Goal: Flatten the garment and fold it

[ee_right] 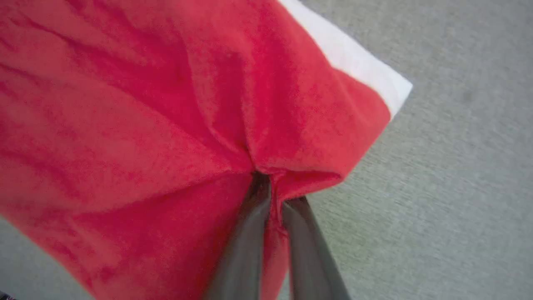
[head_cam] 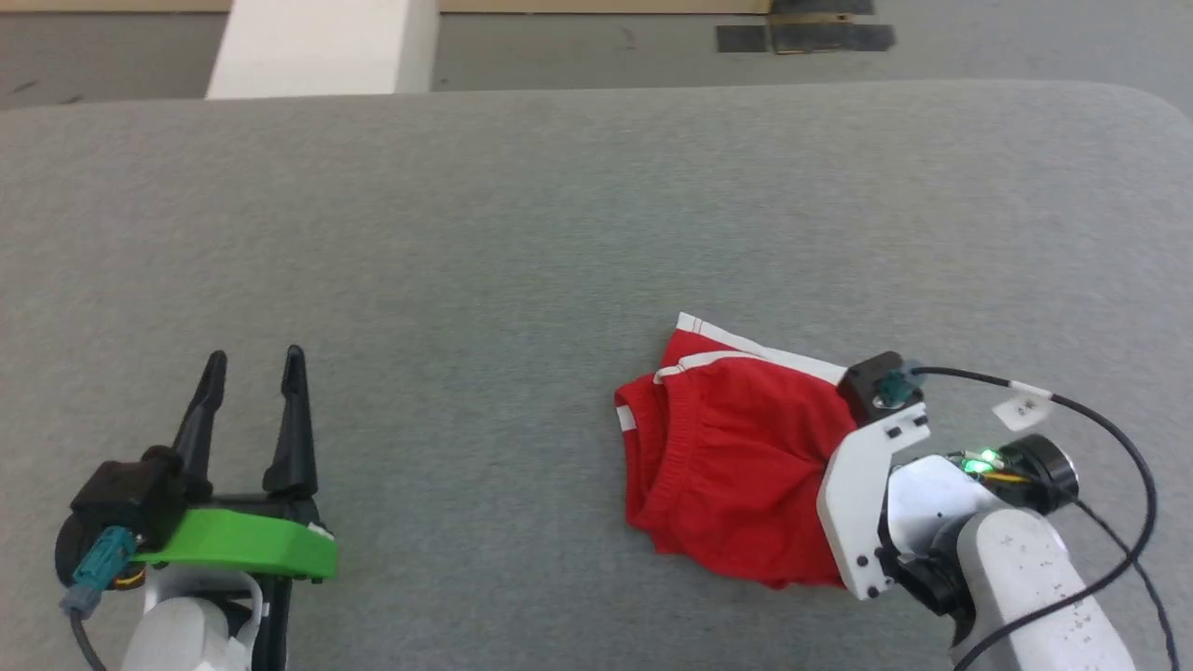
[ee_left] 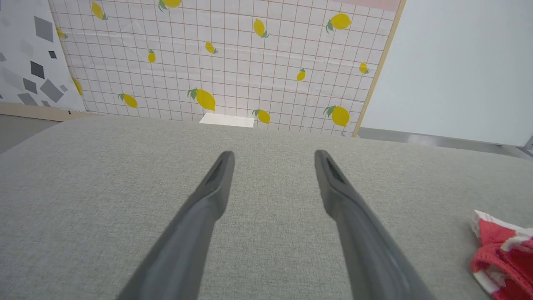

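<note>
Head view: soft red shorts with white stripes lie crumpled on the right of the grey woven table. The right claw pinches a fold of them; the left claw gapes, well apart.

A pair of shorts lies on the worktop, toward its near right corner. The right gripper sits at the right side of the shorts, pinching a fold of their cloth. The left gripper is over the near left part, fingers spread and pointing toward the far edge, well apart from the shorts. The floor lies beyond the far edge.
</note>
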{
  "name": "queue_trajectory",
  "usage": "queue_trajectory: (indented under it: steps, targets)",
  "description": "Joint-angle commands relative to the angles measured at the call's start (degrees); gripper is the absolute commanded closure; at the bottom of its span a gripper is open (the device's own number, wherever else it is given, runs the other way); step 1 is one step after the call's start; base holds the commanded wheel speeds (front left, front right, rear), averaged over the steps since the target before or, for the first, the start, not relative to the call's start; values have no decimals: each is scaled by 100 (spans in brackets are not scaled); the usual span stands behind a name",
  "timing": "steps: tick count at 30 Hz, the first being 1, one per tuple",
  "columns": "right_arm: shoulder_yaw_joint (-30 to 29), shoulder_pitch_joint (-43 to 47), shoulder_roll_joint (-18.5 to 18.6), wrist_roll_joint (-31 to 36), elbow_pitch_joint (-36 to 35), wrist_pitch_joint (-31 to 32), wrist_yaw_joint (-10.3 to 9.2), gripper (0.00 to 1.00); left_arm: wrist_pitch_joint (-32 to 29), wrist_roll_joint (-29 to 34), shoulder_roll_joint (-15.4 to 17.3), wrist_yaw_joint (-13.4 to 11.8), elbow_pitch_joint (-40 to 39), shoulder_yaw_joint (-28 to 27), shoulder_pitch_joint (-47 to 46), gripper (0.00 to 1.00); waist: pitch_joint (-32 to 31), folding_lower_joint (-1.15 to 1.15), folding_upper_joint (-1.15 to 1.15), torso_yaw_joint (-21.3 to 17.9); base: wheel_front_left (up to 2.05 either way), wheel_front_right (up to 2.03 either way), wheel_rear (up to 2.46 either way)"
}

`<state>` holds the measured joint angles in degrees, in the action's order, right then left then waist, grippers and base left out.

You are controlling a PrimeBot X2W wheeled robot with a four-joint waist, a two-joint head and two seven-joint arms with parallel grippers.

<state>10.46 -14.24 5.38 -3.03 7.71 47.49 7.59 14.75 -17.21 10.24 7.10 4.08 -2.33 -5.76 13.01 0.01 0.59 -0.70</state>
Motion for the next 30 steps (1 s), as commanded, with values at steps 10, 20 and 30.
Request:
queue_trajectory:
  steps: [10,20,30]
  targets:
    - [806,-904,1150,-433,-48,101,-10,100,25,42,244,38,-349,-12,-48,0,452,-1,-59,-2075,0,0,0]
    - [50,-1712,1664,-116,408,-559,-10,100,20,-35,697,38,-825,22,-355,0,1545,-1,-59,-2129,0,0,0]
    - [-1335,-1978,2050,408,594,-830,-10,100,13,-210,948,38,-1031,-17,-534,0,2264,-1,-59,-1506,0,0,0]
